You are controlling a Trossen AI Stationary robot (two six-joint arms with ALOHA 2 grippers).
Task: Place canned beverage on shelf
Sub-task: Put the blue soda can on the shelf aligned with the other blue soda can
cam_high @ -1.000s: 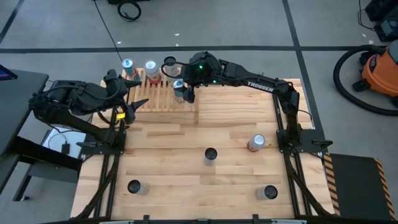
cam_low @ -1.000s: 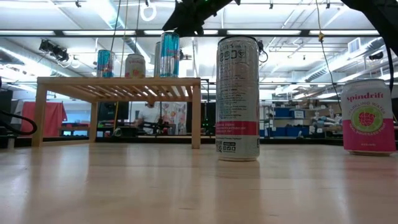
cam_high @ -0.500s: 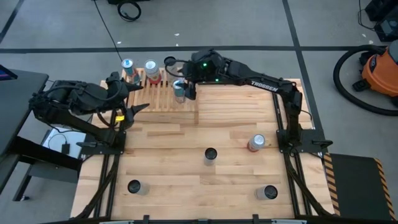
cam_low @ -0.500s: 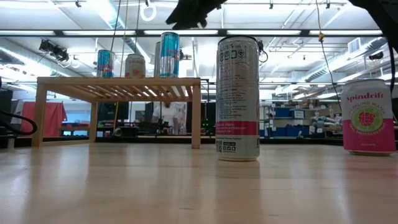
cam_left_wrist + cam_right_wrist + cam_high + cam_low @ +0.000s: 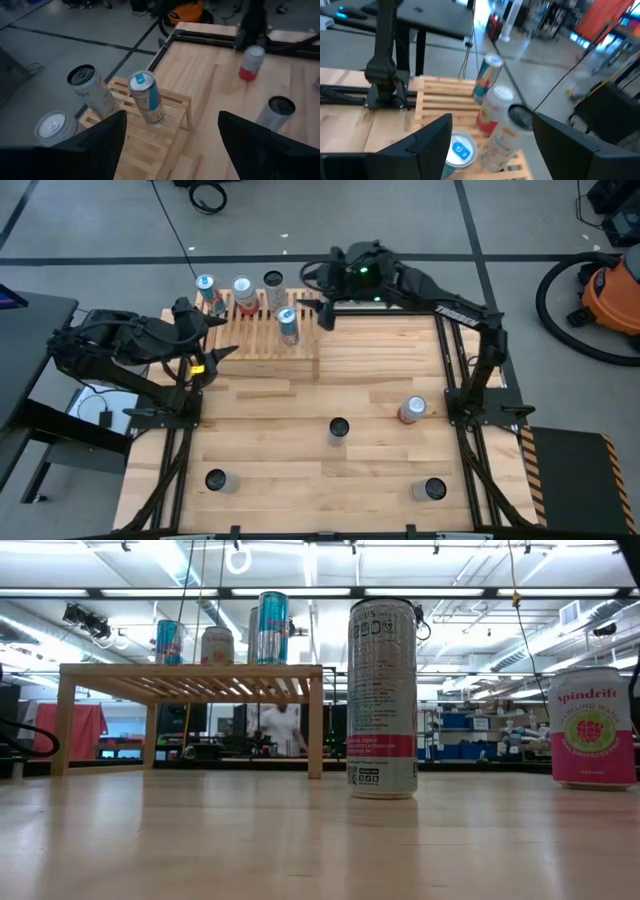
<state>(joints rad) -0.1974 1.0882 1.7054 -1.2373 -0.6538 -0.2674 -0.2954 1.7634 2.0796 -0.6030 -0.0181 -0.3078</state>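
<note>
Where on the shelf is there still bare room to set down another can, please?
The shelf's near half is bare slats at its left and middle, and so is the strip between the blue can and the left gripper. The back row is crowded: three cans stand side by side, with the open right gripper just off the right end.

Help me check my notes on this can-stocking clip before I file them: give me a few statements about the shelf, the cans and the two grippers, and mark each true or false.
1. Four cans stand on the shelf. True.
2. The right gripper holds the blue-topped can. False: it is open and apart from the can, which stands free on the slats.
3. The pink-and-white can stands on the table, off the shelf. True.
4. The left gripper grips a can. False: it is open and holds nothing.
</note>
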